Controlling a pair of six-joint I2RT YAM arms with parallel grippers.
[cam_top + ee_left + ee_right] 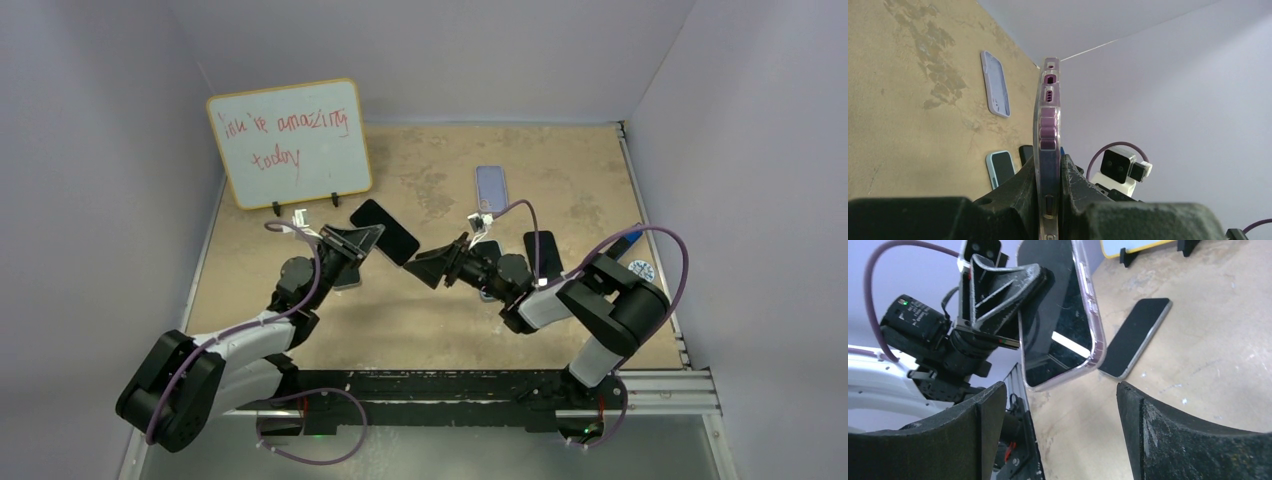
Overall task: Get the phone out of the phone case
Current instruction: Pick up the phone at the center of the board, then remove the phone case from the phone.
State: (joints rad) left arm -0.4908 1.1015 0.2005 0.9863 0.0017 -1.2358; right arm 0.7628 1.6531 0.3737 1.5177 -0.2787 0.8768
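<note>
The phone [393, 237], dark screen up, sits in a clear phone case [1091, 300] with purple edges and is held above the table. My left gripper [360, 242] is shut on it; in the left wrist view the cased phone [1048, 115] stands edge-on, clamped between both fingers [1020, 185]. My right gripper [416, 267] points at the phone's free lower end from the right, a short gap away. In the right wrist view its fingers [980, 427] stand open with nothing between them, and the phone's corner [1058, 377] hangs just beyond the right gripper [1059, 387].
A whiteboard [290, 140] stands at the back left. A lavender case [491, 186] lies at the back centre. A black phone [543, 255] lies by the right arm, and another bare phone [1135, 337] lies on the table under the held one. A blue-edged phone [1000, 167] lies flat.
</note>
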